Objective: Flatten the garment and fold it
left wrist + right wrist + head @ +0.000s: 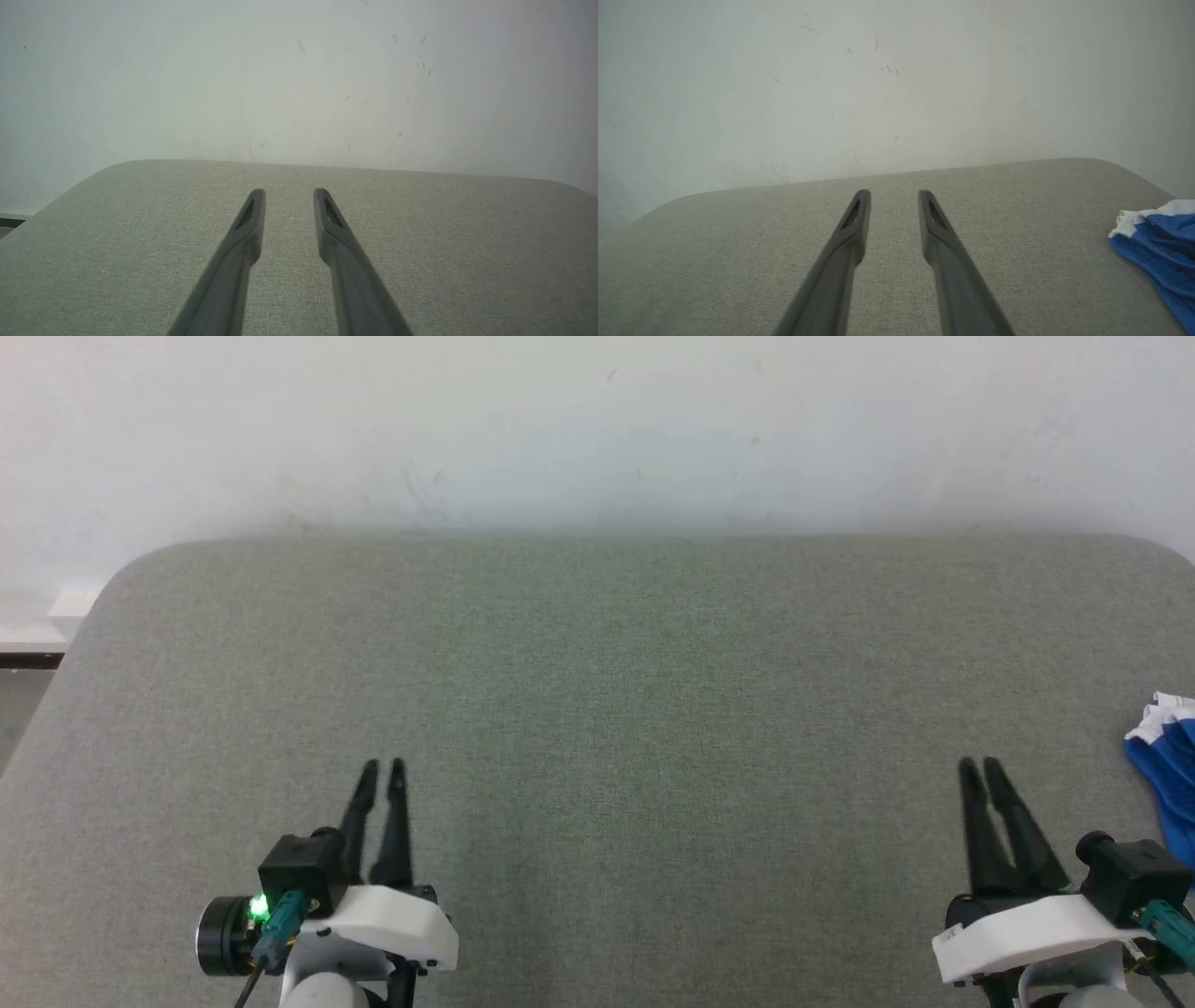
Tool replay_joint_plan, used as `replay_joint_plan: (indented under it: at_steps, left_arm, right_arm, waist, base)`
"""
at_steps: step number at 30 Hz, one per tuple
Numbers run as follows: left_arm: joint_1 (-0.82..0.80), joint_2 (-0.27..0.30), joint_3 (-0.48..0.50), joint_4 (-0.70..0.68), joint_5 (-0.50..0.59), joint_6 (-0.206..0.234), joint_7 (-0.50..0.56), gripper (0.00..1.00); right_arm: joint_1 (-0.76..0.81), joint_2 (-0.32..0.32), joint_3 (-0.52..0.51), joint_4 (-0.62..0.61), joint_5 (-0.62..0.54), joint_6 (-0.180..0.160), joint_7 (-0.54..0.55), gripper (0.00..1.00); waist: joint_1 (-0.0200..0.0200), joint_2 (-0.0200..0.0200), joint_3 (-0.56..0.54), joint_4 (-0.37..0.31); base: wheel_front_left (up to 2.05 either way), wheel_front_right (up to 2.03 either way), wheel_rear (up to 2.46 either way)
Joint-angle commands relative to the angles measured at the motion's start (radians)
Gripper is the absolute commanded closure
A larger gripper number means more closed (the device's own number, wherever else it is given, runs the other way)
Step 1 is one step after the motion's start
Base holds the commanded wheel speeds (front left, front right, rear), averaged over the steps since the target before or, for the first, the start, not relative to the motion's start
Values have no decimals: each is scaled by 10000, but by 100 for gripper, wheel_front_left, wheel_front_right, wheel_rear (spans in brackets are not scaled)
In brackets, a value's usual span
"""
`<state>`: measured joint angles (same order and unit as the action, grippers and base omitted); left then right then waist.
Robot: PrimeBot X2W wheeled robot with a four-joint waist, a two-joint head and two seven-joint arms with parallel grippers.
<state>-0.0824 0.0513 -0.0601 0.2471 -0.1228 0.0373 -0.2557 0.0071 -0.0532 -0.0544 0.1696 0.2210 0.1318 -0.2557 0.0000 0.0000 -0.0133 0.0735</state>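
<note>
While the two grippers hang low over the gray table (597, 644), the blue shorts (1169, 784) lie far off at the right edge of the head view. Just a bit of them can be seen: a bunched blue heap with a white edge at the top, cut off by the side of the picture. They rest on the table near its right side, just past the right gripper (978, 763) and not touching it.

The right gripper points away from the robot, toward the white wall (597, 420). Its two long dark fingers stand a little apart, with a thin gap between the tips. Nothing is between them. In the right wrist view the gap is easy to see, with gray table cloth showing through it. There the shorts sit off to the right of the fingers, near the round corner of the table.

The left gripper (383, 765) is on the other side, well apart from the shorts. Its fingers are partly open too, with the tips close but not touching, and it holds nothing. A small green light (258, 907) glows on the camera by its wrist. In the left wrist view the table top runs ahead to the wall.
</note>
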Motion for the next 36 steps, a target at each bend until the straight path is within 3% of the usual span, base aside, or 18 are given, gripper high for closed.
replay_joint_plan:
  at_steps: [1,36]
  left_arm:
    - [1,0,0,-7,5,-1,7,100]
    - [215,-3,156,-646,321,-98,669,100]
  right_arm:
    - [-1,0,-2,-5,-6,0,7,100]
    - [-19,6,134,-444,-578,-3,669,100]
  waist:
    - [0,0,0,-3]
    - [0,0,34,-196]
  base:
    - [0,0,0]
    - [0,0,0]
